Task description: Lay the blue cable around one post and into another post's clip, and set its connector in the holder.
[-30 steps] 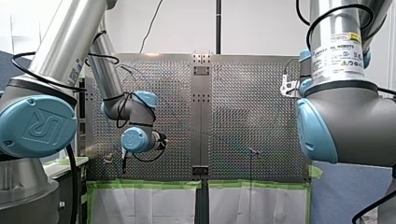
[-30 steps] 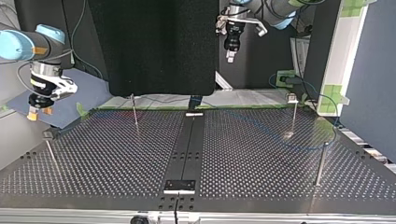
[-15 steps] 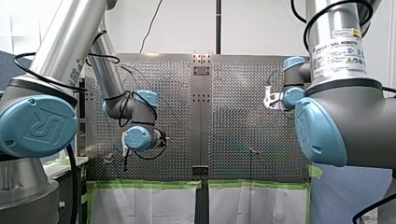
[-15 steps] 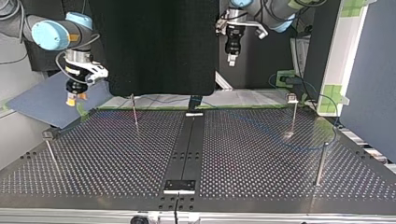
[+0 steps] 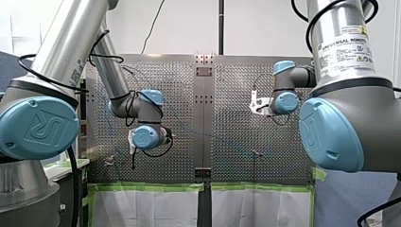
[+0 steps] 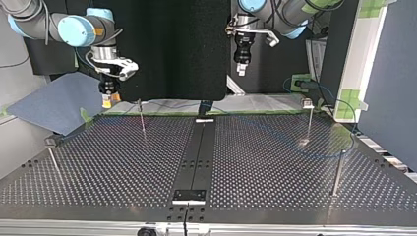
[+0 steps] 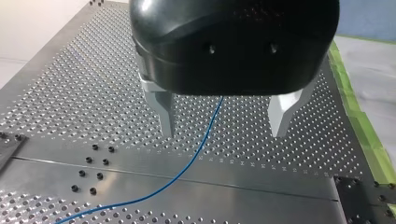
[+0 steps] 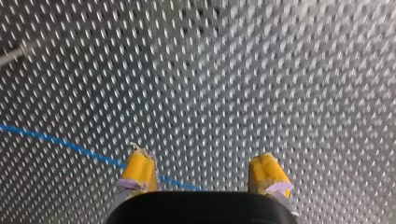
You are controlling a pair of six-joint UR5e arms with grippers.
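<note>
One perforated counter (image 6: 123,167) carries four thin posts: a far post (image 6: 142,120) and a near post (image 6: 54,164) at the top view's left, and a far post (image 6: 309,123) and a near post (image 6: 337,172) at its right. There is one blue cable (image 7: 196,149). There are two hands: my left hand (image 6: 241,70) and my right hand (image 6: 106,102).

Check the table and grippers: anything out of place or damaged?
The blue cable lies loose on the table; my left gripper and my right gripper hang open above it. One oddity: the right one's yellow pads look frayed at the tips.
</note>
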